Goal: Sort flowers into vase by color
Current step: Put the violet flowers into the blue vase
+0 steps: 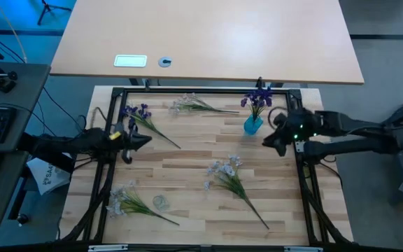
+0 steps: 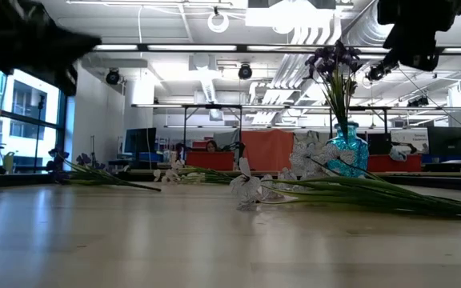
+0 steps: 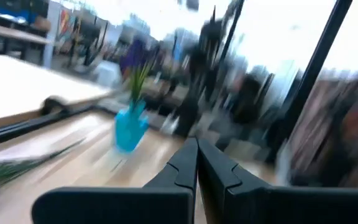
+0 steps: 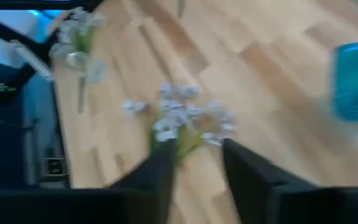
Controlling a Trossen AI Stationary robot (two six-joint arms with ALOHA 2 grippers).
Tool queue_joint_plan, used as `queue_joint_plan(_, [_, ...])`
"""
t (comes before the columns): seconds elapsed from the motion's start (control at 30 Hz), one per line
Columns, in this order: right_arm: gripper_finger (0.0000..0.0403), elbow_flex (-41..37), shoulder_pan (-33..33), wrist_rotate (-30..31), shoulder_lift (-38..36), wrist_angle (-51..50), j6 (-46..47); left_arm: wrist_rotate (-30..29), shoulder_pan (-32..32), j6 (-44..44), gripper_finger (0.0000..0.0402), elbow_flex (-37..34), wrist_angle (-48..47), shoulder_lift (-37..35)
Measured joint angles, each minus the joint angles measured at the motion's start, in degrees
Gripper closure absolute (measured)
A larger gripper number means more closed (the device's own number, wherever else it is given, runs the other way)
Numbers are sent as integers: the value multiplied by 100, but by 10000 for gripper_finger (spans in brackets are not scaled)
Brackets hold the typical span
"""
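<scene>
Dark purple sprigs [image 1: 258, 98] upright in small blue glass vase [image 1: 252, 125]; right gripper [image 1: 277, 142] just beside it, jaws apart, empty; left gripper [image 1: 140, 141] closed, near loose purple sprig [image 1: 140, 115]; pale white-bluish sprigs [image 1: 227, 174] lying on wooden table [image 1: 187, 178].

Readable text: none in any view.
Desk plate [image 1: 130, 61]: a pale rectangular plate, its print too small to read.
Round mark [image 1: 164, 61]: a small disc beside the plate, with no legible sign.
White bag [image 1: 46, 175]: on the floor just behind the left tool, with dark marks on it that cannot be made out.
Room signs: panels and screens far across the room in the low view, none legible.
Wrist views: too blurred for any lettering.
</scene>
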Motion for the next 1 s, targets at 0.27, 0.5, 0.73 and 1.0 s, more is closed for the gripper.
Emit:
queue_joint_plan(0.27, [386, -769, 1210, 803, 168, 2138, 1135, -1144, 2, -1431, 401, 2, 2293, 5])
queue_joint_plan(0.5, [393, -670, 1608, 1463, 715, 2251, 1479, -779, -7, -2324, 396, 1053, 891, 1194])
queue_joint_plan(0.73, [400, -455, 1328, 1522, 934, 2294, 1363, -730, 518, -1900, 355, 3420, -3666, 3425])
queue_joint_plan(1.0, [402, -440, 992, 1294, 934, 2035, 341, 812, 1819, 338, 310, 4802, -6000, 5521])
